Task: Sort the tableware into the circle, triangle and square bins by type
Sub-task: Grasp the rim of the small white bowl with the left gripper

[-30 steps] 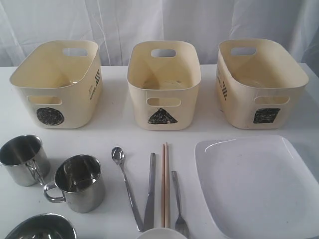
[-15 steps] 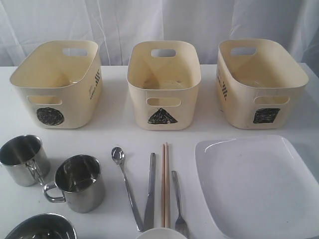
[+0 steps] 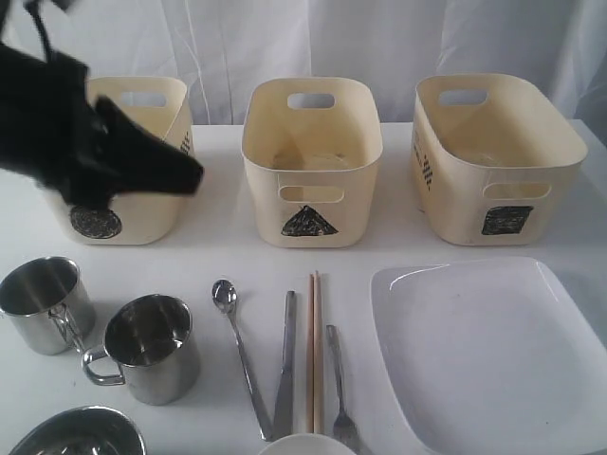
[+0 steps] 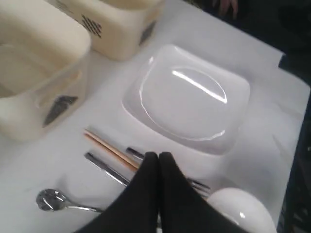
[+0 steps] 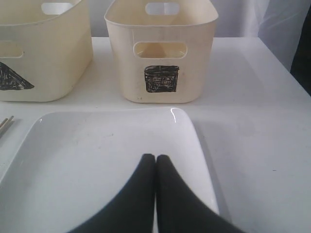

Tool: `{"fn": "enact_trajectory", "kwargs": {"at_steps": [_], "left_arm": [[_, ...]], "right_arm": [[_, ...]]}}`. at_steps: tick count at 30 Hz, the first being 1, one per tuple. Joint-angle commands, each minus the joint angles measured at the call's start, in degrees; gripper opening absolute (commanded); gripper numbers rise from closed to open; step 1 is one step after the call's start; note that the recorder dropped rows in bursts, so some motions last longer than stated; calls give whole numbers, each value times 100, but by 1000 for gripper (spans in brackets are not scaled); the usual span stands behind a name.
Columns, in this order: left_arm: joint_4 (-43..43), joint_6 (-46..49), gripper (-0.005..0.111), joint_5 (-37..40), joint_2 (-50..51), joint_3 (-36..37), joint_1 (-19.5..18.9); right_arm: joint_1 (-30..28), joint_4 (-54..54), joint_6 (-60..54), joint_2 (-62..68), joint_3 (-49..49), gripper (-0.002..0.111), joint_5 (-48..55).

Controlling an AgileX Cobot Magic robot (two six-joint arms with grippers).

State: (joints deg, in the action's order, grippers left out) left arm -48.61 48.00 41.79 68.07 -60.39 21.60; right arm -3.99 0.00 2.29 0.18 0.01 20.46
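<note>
- The mugs [image 3: 152, 348] are standing upright at the counter's [image 3: 218, 261] near left, before the circle bin [image 3: 156, 218].
- The spoon [image 3: 239, 355], knife [image 3: 285, 365], chopsticks [image 3: 315, 351] and fork [image 3: 340, 389] are lying to their right, long axes running near to far.
- The left gripper [image 4: 158, 156], jaws pressed together and empty, is hanging high by the circle bin; the mugs are sitting below it, nearward, so this arm looks nearer.
- The right gripper [image 5: 155, 158], likewise closed and empty, is hovering short of the plate [image 5: 97, 160], facing the square bin [image 5: 194, 73].

White curtain [image 3: 398, 38] behind white table [image 3: 218, 265]
</note>
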Motion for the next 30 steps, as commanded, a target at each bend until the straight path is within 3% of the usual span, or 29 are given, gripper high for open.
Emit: {"fn": "enact_trajectory", "kwargs": {"at_steps": [1, 6, 8, 10, 13, 15, 25, 30], "left_arm": [[255, 372, 0, -347, 504, 492, 649], [198, 1268, 0, -371, 1150, 781, 1312], [166, 1428, 5, -371, 1371, 852, 1533], [166, 1501, 17, -357, 1569, 864, 1692], [32, 1514, 57, -466, 1920, 864, 1800], [-231, 1514, 67, -466, 2137, 864, 1800], [-494, 2099, 67, -41, 3108, 864, 1800], [-494, 3169, 66, 39, 3401, 864, 1800]], "right_arm": [[26, 0, 8, -18, -1, 0, -83], [26, 0, 8, -18, -1, 0, -83], [26, 0, 8, -18, -1, 0, -83], [26, 0, 8, -18, -1, 0, -83], [26, 0, 8, -18, -1, 0, -83], [26, 0, 8, -18, -1, 0, -83], [26, 0, 8, -18, -1, 0, -83], [26, 0, 8, -18, -1, 0, -83]]}}
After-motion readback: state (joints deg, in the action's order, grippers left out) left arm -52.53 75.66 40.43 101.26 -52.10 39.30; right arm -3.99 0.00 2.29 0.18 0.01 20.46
